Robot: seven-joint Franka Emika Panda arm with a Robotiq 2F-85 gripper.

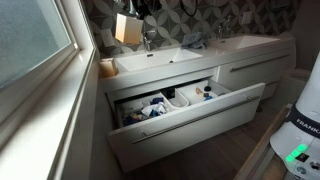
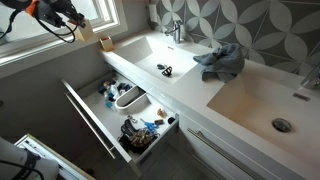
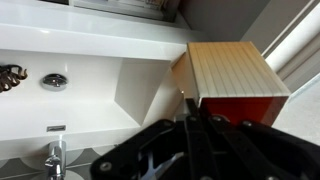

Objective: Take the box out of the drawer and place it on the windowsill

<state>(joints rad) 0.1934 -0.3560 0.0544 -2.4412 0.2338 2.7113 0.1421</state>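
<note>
so the windowsill (image 1: 45, 125) is bare where the box should go. the drawer (image 1: 190, 125) hangs open, and the box (image 3: 232, 72) is already out, up over the sink (image 1: 150, 60). the gripper (image 3: 190, 122) seems clamped on it, but the pads are hard to see.

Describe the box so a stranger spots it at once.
Find the white sink beside the window. Above it hangs the box, held by the gripper. It is a flat-sided tan open box, red inside, not the square cup on the counter.
</note>
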